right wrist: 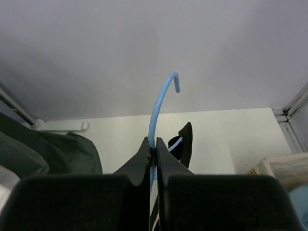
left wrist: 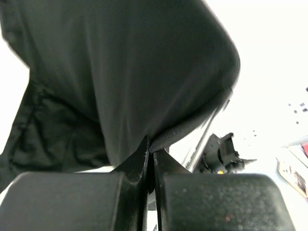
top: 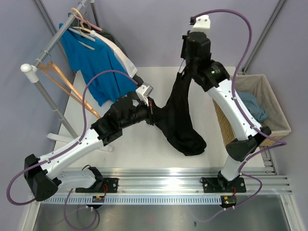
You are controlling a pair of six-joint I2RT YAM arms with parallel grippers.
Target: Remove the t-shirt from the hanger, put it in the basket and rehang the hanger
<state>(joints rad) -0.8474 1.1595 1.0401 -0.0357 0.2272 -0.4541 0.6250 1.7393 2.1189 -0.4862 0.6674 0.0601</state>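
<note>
T-shirt point(top: 180, 120), black, is hanging over the white table point(top: 144, 149) between the two arms. Its top is bunching at the raised right arm and its lower end is sagging low near the table's middle. The overhead view is showing this whole drape but is hiding the hanger. The right wrist view is showing it: a light-blue hanger point(right wrist: 159, 103) whose hook is rising from between the fingers of the right gripper point(right wrist: 152, 147). Those fingers are clenching its neck, with a scrap of black cloth just behind them. The left wrist view is showing the left gripper point(left wrist: 150, 147) pinching a fold at the shirt's edge; the fabric is spreading smooth above the jaws and wrinkling at the left. A cloth-lined wicker basket point(top: 269, 94) is sitting at the table's right edge, holding a pale-blue garment point(top: 252, 108). At the left, a rack point(top: 53, 41) is carrying a bright-blue shirt point(top: 94, 62) and wooden hangers point(top: 62, 79).
</note>
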